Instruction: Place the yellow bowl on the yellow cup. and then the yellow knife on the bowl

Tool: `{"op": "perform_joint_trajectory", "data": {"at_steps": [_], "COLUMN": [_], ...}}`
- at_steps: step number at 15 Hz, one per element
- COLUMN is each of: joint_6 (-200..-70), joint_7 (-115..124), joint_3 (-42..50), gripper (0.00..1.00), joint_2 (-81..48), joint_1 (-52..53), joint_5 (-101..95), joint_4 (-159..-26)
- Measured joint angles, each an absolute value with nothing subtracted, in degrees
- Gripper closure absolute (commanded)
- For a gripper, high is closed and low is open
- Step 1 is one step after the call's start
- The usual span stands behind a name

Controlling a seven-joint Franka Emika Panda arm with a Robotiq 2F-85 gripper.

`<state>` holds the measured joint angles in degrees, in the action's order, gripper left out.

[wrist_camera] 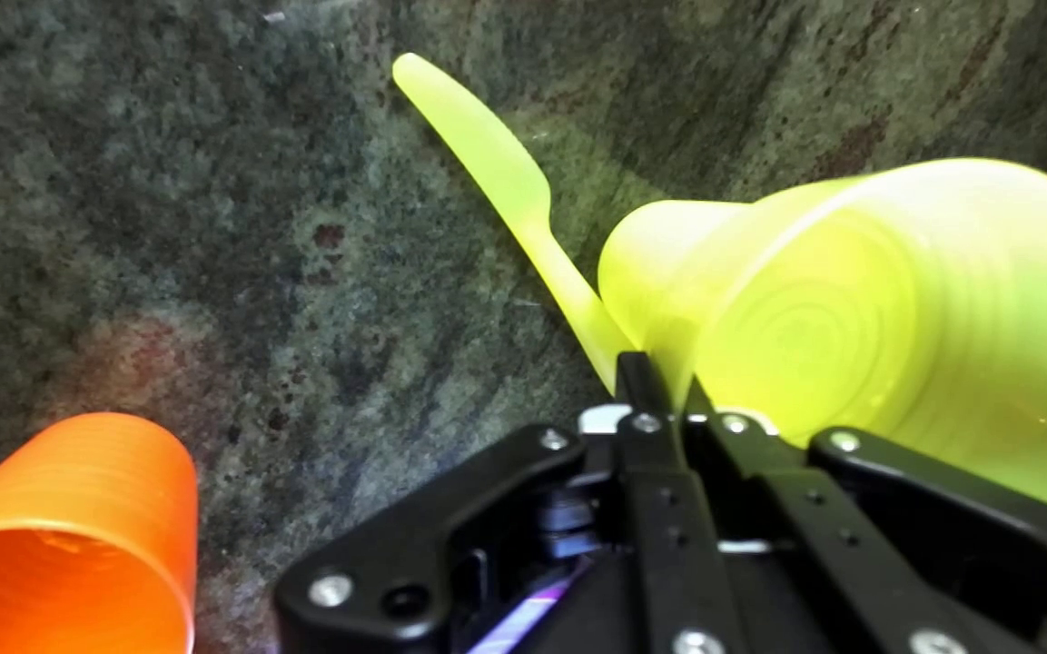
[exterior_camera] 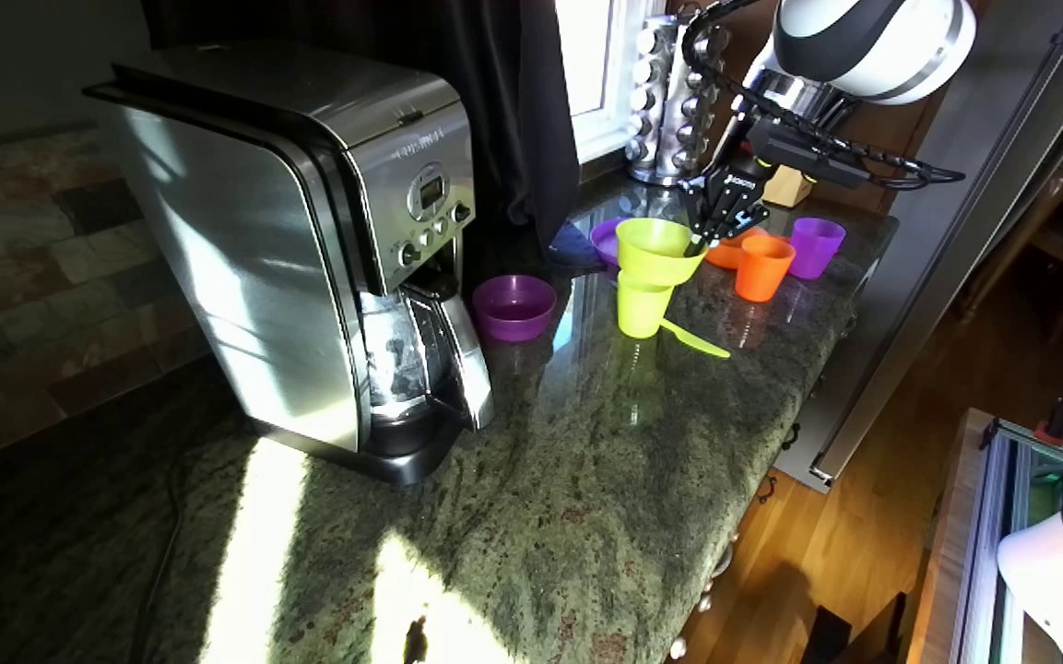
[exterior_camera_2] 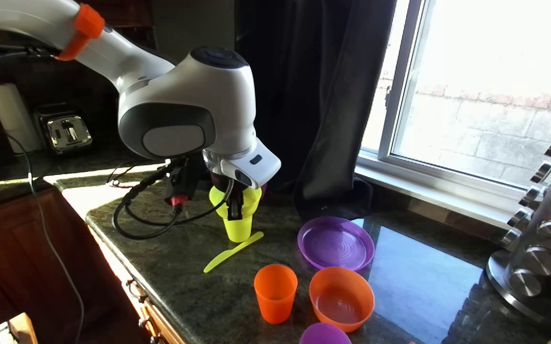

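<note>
The black two-fingered gripper (wrist_camera: 666, 383) pinches the wall of the small round lime-yellow plastic bowl (wrist_camera: 886, 318), one finger inside the rim and one outside. In both exterior views the bowl is right over the mouth of the small yellow plastic cup (exterior_camera: 642, 311), which stands upright on the dark green mottled counter (exterior_camera: 540, 480); whether the cup bears its weight cannot be told. The thin flat lime-yellow plastic knife (wrist_camera: 528, 213) lies on the counter beside the cup's base, lower than the gripper, its handle end hidden behind a fingertip in the wrist view.
</note>
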<state>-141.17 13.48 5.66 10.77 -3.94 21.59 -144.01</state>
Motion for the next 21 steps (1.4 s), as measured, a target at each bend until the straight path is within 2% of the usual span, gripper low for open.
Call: {"op": "perform_joint_trajectory", "data": {"at_steps": [4, 5, 6, 15, 17, 21], "joint_6": [-141.2, -141.2, -141.2, -141.2, -141.2, -141.1], "joint_7": [13.4, 13.4, 13.4, 13.4, 13.4, 13.3], "joint_3": [5.7, 5.6, 5.5, 5.0, 5.0, 5.0], "gripper": [0.99, 0.71, 0.71, 0.05, 0.00, 0.00], "joint_2": [10.8, 10.7, 10.6, 9.9, 10.1, 11.6], "joint_1": [-3.9, -3.9, -3.8, -3.7, -3.7, -3.7], "joint_5": [21.6, 21.6, 21.6, 21.6, 21.6, 21.4], "joint_4": [-144.0, -144.0, -144.0, -143.9, -143.9, -144.2]}}
